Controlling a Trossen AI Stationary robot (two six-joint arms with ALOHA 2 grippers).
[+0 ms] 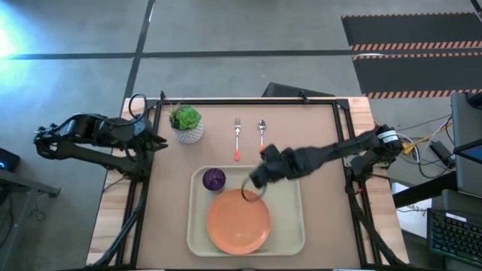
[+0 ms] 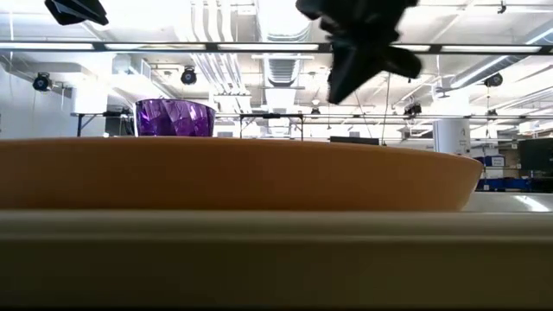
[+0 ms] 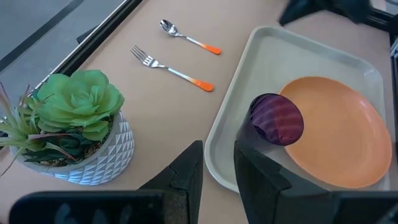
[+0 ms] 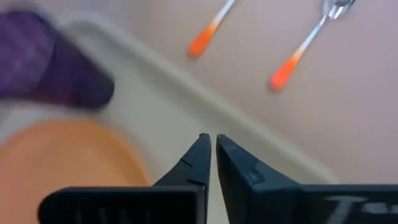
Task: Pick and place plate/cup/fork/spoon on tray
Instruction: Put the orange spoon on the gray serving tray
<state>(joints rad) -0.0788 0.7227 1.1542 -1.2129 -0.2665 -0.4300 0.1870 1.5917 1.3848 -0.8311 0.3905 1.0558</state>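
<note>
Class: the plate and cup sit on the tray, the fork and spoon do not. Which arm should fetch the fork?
Probably the right: its gripper hangs over the tray, near the fork; the left gripper waits at the table's edge.

Your right arm's stretched in from the right side toward the middle of the table, and the right gripper [image 1: 254,183] hangs up in the air with its fingers [image 4: 198,163] pinched nearly together. Your left arm's folded up off the table's left edge; the left gripper [image 3: 217,163] is slightly parted.
</note>
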